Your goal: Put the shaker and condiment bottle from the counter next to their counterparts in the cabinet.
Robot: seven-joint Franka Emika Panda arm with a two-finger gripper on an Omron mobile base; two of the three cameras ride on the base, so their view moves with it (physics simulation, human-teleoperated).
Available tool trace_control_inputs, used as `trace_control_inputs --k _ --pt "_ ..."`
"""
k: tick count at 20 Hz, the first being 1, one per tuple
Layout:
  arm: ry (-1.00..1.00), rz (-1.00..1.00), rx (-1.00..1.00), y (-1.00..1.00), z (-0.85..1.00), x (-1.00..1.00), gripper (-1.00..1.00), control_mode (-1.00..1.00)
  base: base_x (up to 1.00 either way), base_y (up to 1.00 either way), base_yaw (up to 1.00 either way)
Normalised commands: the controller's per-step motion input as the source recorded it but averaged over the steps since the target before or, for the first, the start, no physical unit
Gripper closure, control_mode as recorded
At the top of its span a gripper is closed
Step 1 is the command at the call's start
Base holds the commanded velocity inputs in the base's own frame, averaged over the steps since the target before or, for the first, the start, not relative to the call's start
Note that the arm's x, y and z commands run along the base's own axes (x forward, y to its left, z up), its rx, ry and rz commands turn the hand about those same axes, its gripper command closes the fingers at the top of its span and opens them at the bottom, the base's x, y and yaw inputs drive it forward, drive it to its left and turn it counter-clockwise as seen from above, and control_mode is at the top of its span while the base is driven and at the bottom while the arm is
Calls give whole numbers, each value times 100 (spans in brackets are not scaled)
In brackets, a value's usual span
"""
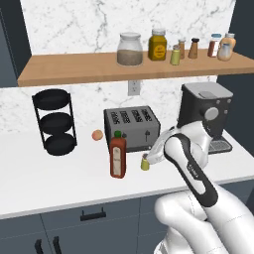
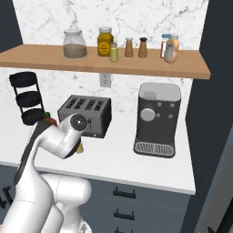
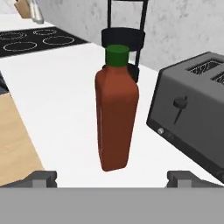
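Observation:
The condiment bottle [image 1: 118, 156], red with a green cap, stands upright on the white counter in front of the toaster. In the hand view the condiment bottle [image 3: 116, 113] is straight ahead, a short way beyond my fingertips. The small yellow-green shaker [image 1: 145, 162] stands just right of it, right beside my hand, and the shaker [image 2: 80, 148] peeks out under my arm. My gripper [image 3: 112, 179] is open, with nothing between its fingers [image 3: 43, 178]. The cabinet [image 1: 74, 69] is the wooden shelf above; the counterparts [image 1: 193, 49] cluster at its right end.
A dark toaster [image 1: 131, 129] stands behind the bottle and a coffee machine [image 1: 206, 114] at the right. At the left is a black three-tier rack [image 1: 55, 121], with a small orange fruit [image 1: 97, 135] near it. A glass jar [image 1: 130, 49] and an amber jar [image 1: 158, 45] share the shelf.

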Motion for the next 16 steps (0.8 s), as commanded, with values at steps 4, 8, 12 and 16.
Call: trace_control_inputs --k 4,8,12,16 --pt "0 12 0 0 0 7 -100 -100 0 0 0" --pt "-1 6 0 0 0 4 -100 -100 0 0 0" --pt "0 3 0 0 0 28 -100 -100 0 0 0" --pt "0 0 0 0 0 18 -100 -100 0 0 0"
